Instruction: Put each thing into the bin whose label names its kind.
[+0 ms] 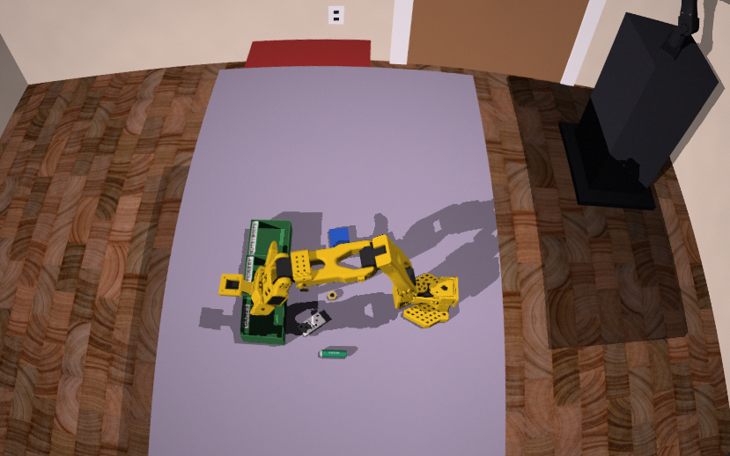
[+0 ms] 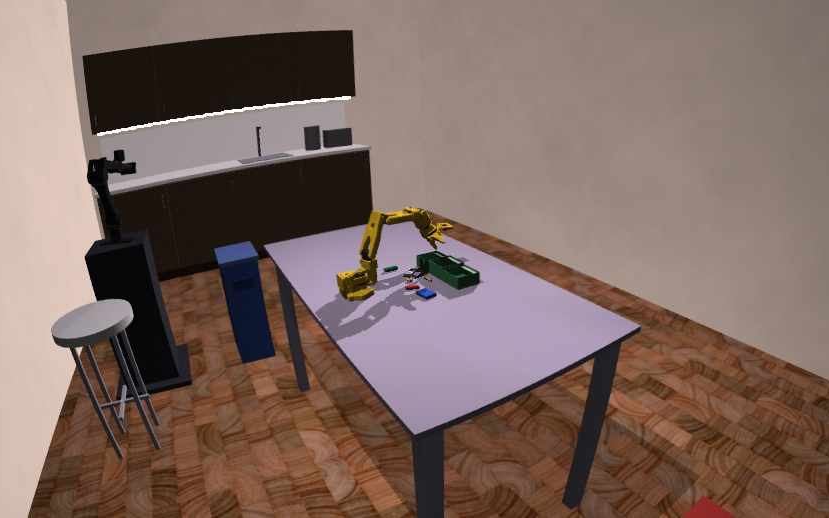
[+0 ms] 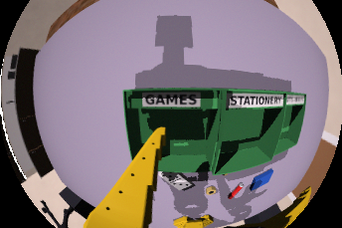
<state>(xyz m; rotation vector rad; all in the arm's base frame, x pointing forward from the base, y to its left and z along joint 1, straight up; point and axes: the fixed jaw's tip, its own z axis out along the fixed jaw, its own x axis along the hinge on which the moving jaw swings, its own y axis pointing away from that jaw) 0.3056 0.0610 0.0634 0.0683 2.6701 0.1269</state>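
Observation:
Three joined green bins (image 2: 462, 281) stand on the table: GAMES (image 3: 186, 164), STATIONERY (image 3: 246, 156) and NUTS+BOLTS (image 3: 289, 142). My gripper (image 2: 443, 236) is open and empty above them. In the wrist view one finger crosses the GAMES bin. A grey-white piece with black spots (image 1: 315, 322) (image 3: 177, 180) lies before the GAMES bin. A hex nut (image 1: 331, 295) (image 3: 211, 190), a red cylinder (image 2: 411, 286) (image 3: 236, 190), a blue block (image 1: 338, 235) (image 2: 425, 293) (image 3: 261, 179) and a green cylinder (image 1: 333, 354) (image 2: 390, 268) lie on the table. A small tan piece (image 2: 427, 277) lies near the bins.
The arm's yellow base (image 1: 430, 300) (image 2: 356, 284) stands on the lilac table (image 1: 344, 141) (image 2: 501, 347). The arm reaches over the things and hides the red cylinder and parts of the bins in the top view.

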